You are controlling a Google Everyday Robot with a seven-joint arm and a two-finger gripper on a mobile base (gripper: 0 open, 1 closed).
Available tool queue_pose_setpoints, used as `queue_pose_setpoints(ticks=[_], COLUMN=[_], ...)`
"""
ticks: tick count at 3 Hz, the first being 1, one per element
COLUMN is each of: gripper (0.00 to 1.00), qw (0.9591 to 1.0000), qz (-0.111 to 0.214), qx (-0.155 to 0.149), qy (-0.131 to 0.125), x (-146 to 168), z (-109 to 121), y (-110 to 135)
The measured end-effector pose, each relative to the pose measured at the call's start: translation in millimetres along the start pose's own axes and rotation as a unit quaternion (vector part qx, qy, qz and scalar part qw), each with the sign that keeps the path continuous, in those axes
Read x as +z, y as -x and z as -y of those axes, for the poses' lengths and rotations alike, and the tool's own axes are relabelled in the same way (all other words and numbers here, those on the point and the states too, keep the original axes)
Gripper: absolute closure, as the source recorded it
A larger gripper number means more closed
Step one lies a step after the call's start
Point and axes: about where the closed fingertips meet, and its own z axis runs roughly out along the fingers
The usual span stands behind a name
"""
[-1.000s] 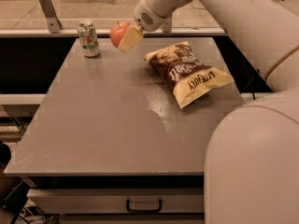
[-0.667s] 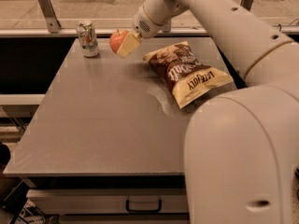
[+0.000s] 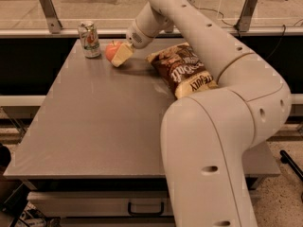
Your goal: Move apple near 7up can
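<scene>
While the gripper (image 3: 120, 55) pinches the apple (image 3: 111, 49) down low by the table (image 3: 94, 122), the 7up can (image 3: 89, 39) stands upright close to the gripper, just past the apple. The chip bag (image 3: 182, 71) lies flat on the gripper's other side.

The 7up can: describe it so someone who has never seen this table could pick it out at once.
On the grey table, look at the far left corner. The 7up can stands upright there, just left of the apple held in the gripper. It is the only silvery cylinder, with green and red markings; the apple is round, the chip bag flat and brown.
</scene>
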Motion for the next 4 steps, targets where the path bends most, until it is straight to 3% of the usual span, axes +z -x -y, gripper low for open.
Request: queue_pose_setpoints(ticks=[1,2,4], gripper=[1.00,0.82,0.35], qw=[1.0000,0.9998,0.9998], qz=[0.007,0.016,0.015], qx=[0.003,0.003,0.003], qy=[0.006,0.009,0.011], x=[21.6,34.8,38.0], z=[2.3,3.8,2.7], y=[5.7,10.7,10.5])
